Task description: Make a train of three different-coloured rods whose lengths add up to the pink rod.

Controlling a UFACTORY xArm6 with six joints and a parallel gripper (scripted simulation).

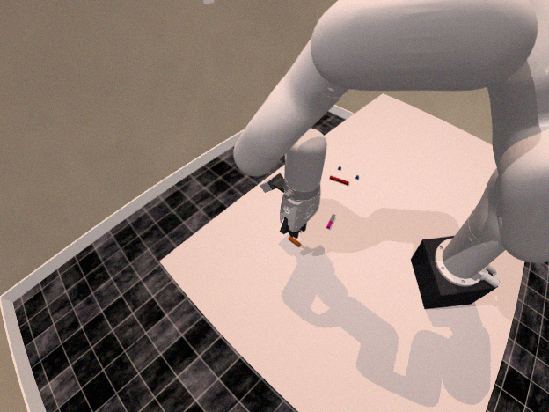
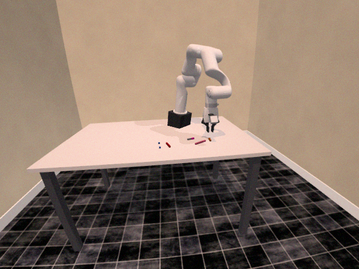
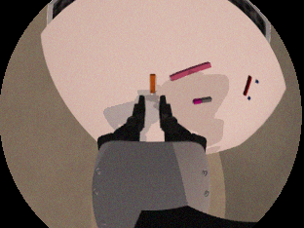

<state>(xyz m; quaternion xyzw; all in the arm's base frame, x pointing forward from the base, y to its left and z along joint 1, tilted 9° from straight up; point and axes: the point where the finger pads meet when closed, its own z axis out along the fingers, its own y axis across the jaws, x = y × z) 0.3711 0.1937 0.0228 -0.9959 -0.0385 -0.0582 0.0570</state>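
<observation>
Currently, the black two-fingered claw is partly open, its fingers a narrow gap apart, with nothing between them. It hangs above the pale pink table, right of centre in the exterior view. Just beyond the fingertips in the wrist view lies a short orange rod, upper centre of that frame. A long pink rod lies to its right, slanting, well apart from the red rod. A small magenta rod and a small grey rod lie end to end, right of centre. Farther right in the wrist view is a dark red rod, with two tiny blue rods near it. The orange rod is apart from the magenta-grey pair.
</observation>
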